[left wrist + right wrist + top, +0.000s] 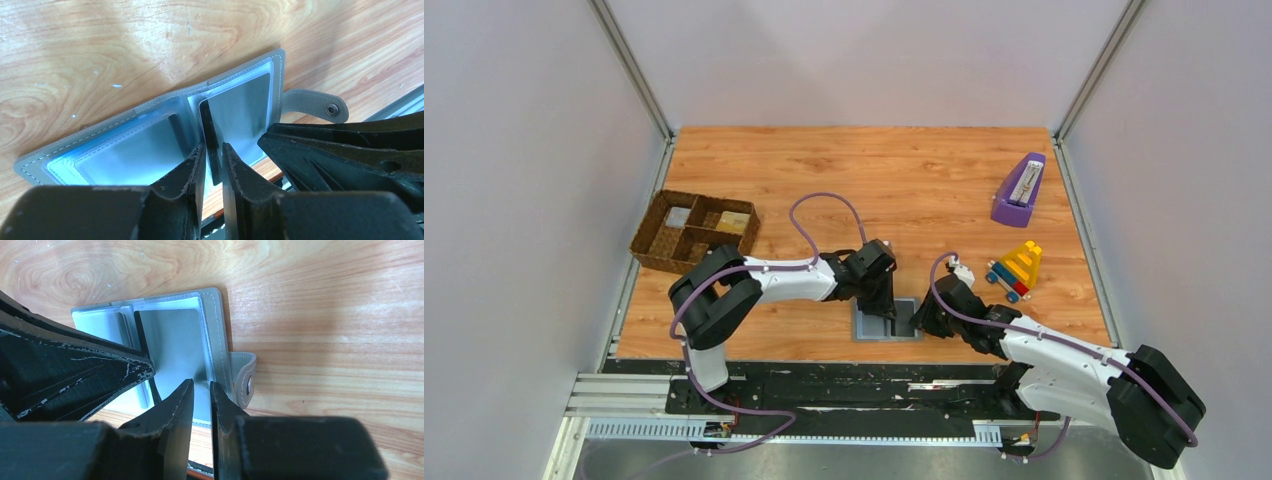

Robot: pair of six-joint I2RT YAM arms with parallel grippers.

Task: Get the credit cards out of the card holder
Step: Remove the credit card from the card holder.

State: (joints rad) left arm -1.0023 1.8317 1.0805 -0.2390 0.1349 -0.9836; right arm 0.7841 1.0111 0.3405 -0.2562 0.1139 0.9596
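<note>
The card holder (869, 328) lies open near the table's front edge, pale blue-grey inside with two pocket panels (125, 150). My left gripper (890, 308) reaches down over its middle. In the left wrist view its fingers (214, 146) are closed to a narrow gap on the dark edge of a credit card (210, 130) rising from the right pocket. My right gripper (921, 320) is shut, with its tips (201, 382) on the near edge of the holder's right panel (170, 340), beside the snap tab (245, 377).
A brown woven divided tray (656, 250) stands at the left, holding a grey card (679, 216) and a tan card (735, 222). A purple wedge-shaped object (1020, 190) and a coloured toy (1016, 268) sit at the right. The table's front edge is just in front of the holder.
</note>
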